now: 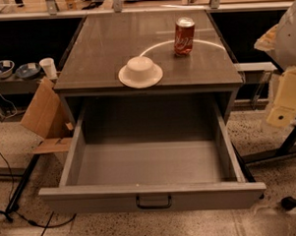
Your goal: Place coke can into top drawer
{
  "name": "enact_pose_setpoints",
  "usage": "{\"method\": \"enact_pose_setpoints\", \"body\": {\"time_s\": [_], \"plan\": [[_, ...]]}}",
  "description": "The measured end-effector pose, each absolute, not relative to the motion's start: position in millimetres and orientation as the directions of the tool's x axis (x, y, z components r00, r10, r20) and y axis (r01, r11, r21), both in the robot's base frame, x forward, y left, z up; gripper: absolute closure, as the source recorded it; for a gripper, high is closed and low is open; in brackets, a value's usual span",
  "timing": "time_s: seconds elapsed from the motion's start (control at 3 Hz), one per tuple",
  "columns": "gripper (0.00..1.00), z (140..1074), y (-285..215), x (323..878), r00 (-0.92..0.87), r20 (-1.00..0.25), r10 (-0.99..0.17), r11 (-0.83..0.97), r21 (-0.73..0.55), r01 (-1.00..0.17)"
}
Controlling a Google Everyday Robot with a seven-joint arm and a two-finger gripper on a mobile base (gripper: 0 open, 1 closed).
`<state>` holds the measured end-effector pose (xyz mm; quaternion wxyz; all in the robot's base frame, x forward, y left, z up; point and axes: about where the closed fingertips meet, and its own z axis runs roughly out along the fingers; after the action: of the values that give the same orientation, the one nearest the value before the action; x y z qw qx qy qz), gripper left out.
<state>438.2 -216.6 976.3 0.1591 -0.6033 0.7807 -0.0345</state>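
Note:
The coke can point(184, 36), red with white script and a silver top, stands upright on the cabinet top point(110, 48), right of centre and toward the back. The top drawer point(150, 164) is pulled fully out toward me; its grey inside holds nothing, and its front panel carries a small dark handle point(153, 202). My gripper point(284, 101) shows as cream and white parts at the right edge of the view, beside the cabinet's right side, well apart from the can and holding nothing that I can see.
A white upturned bowl on a plate point(140, 71) sits near the front edge of the cabinet top, left of the can. Folded cardboard point(45, 114) leans at the cabinet's left. A white cup point(48, 67) and bowls point(13, 69) stand on a low shelf at the left. Black stand legs point(287, 148) are at the right.

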Motion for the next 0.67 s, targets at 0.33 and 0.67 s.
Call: {"method": "enact_pose_setpoints", "body": {"time_s": [0.33, 0.67], "plan": [[0.00, 976.3, -216.6, 438.2, -0.222, -0.207, -0.953, 0.270, -0.246, -0.931], [0.00, 977.9, -213.9, 444.1, -0.230, -0.236, -0.944, 0.288, -0.249, -0.925]]}}
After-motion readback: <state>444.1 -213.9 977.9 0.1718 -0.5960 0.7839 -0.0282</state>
